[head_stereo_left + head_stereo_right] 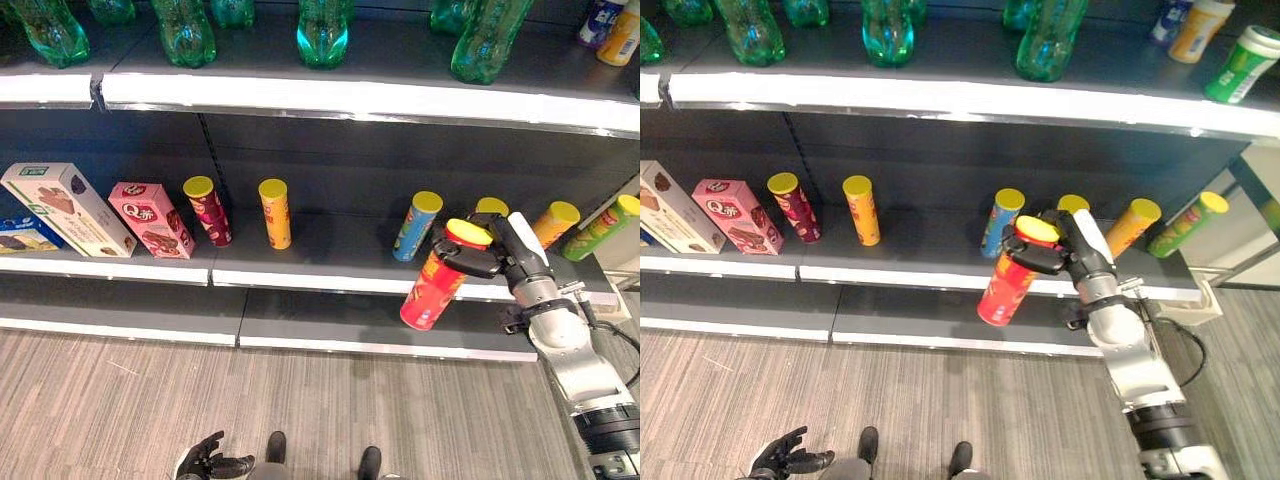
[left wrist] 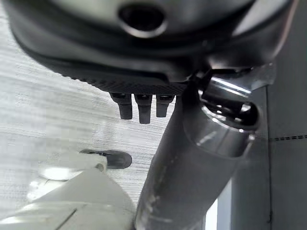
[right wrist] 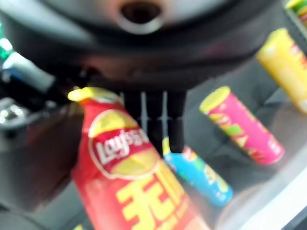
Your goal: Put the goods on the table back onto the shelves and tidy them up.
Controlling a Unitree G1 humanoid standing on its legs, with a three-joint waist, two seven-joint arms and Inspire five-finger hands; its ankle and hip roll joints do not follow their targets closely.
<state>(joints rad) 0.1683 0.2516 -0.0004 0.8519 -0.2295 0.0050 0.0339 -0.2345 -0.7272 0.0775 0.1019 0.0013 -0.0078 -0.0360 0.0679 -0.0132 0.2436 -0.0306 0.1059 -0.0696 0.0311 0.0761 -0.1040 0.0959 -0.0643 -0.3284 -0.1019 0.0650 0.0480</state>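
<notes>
Nearest me, my left hand (image 1: 205,462) hangs low over the floor with its fingers spread wide, holding nothing; it is well apart from the shelves and plays no part here.

Out ahead on my right side, my right hand (image 1: 478,252) is closed round the top of the red can (image 1: 434,288), thumb and fingers wrapped just under its yellow lid. The can hangs in the air before the front edge of the middle shelf (image 1: 340,280), not yet resting on it. Its long axis is about upright: the lid is up at my hand, the base straight below, out over the lower shelf (image 1: 330,330).

Beyond it, on the middle shelf, the blue can (image 1: 416,226) stands just left of my hand, and a yellow-lidded can (image 1: 491,206) sits right behind my fingers. Further right are the orange can (image 1: 553,223) and the green can (image 1: 602,228), both upright.

I judge the move turns on this: the free spot lies left of the blue can, between it and the yellow can, so the can must go left and forward without knocking either neighbour.
</notes>
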